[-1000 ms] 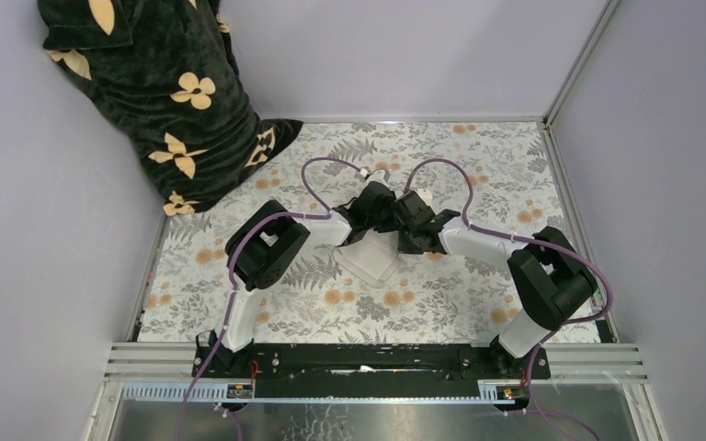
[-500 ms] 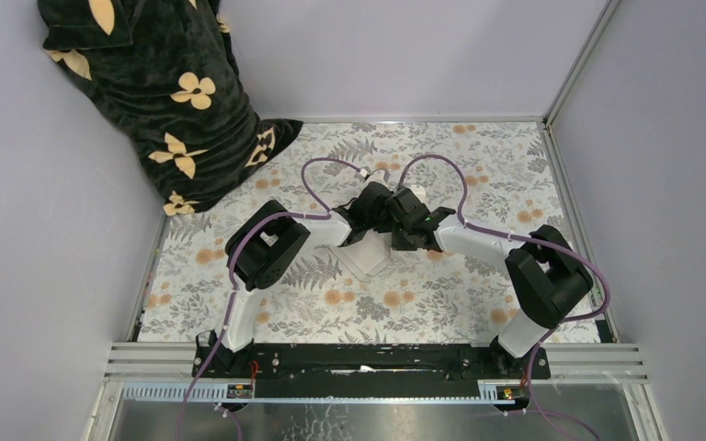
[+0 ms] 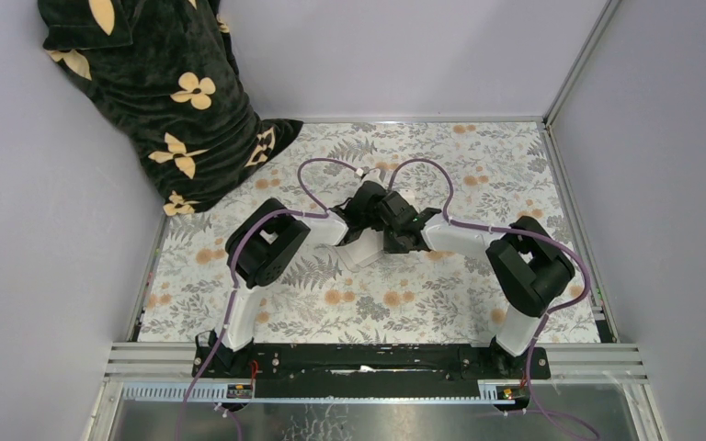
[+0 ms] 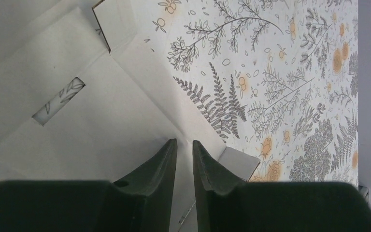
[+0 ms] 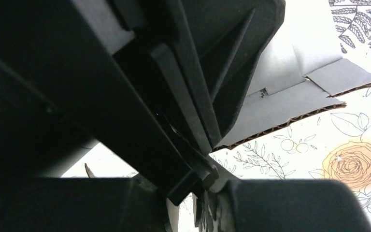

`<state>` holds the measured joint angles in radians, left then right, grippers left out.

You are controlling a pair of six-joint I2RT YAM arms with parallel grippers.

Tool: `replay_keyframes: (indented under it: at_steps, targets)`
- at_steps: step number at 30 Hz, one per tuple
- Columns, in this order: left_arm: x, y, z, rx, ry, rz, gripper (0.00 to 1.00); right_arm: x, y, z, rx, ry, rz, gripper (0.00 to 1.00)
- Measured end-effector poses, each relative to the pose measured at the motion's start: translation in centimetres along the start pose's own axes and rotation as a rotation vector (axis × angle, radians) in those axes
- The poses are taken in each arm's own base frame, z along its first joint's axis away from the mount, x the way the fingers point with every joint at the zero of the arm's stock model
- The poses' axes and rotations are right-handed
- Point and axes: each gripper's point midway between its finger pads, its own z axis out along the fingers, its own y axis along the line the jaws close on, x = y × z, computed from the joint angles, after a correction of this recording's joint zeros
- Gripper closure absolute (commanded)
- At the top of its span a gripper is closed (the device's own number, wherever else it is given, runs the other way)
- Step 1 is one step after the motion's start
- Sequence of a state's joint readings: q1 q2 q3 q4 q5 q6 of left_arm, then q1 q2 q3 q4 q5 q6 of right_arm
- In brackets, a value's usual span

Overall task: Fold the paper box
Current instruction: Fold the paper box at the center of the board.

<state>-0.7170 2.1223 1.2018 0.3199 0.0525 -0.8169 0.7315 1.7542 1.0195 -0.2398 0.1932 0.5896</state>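
**A:** Change over the last second?

**B:** The right arm (image 3: pixel 524 271) has swung in toward centre. Its elbow sits further left than before, and its wrist is now crowded against that of the left arm (image 3: pixel 267 248). Less of the paper box (image 3: pixel 358 253) shows from above. Only a white corner pokes out below the two wrists, where a larger diamond showed a second ago.

**A:** Meaning for the fold?

**B:** Judgement: both arms are converging on one panel, probably to raise or tuck a flap. The fold looks early. In the left wrist view the paper box looks mostly flat, and the bench print shows through its open slot (image 4: pixel 58 100).

**A:** Jaws?

**B:** The left jaws are nearly together, with a thin slit between them, over a crease of the box. I cannot tell whether they pinch it or are only poised. The right jaws' own view is blocked by the other arm's black housing, so I cannot tell there either. Past that housing, a corrugated cut edge (image 5: pixel 280 123) of the box shows.

**A:** Surface, room?

**B:** The bench (image 3: pixel 460 303) is covered in a print of ferns and orange roses, and the box lies about mid-bench. Pale grey walls stand on three sides. A dark cloth with yellow flowers (image 3: pixel 161 110) is bunched in the far-left corner, well apart from the box. An aluminium rail (image 3: pixel 377 354) at the near edge carries the arm bases.
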Motion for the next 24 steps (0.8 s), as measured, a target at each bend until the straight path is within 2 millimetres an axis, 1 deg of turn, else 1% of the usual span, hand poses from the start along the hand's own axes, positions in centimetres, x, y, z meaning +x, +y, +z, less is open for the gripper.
replay_keyframes:
  at_steps: [4,12,15,19,24]
  targets:
    - [-0.3,0.2,0.0,0.005,-0.01,-0.004,0.72,-0.2,0.3,0.3,-0.003,-0.003,0.002,0.83]
    - [-0.2,0.4,0.0,0.011,-0.013,-0.005,0.71,-0.3,0.2,0.3,0.0,-0.007,-0.001,0.76]
    - [0.0,0.5,-0.1,0.013,-0.014,-0.005,0.7,-0.3,0.0,0.3,0.008,-0.008,-0.017,0.75]
    - [0.2,0.8,-0.7,0.015,-0.017,-0.011,0.7,-0.1,0.1,0.1,-0.009,0.008,-0.044,0.74]
    - [0.4,1.2,-1.5,0.008,-0.031,-0.027,0.69,0.5,0.8,-0.2,-0.083,0.056,-0.081,0.74]
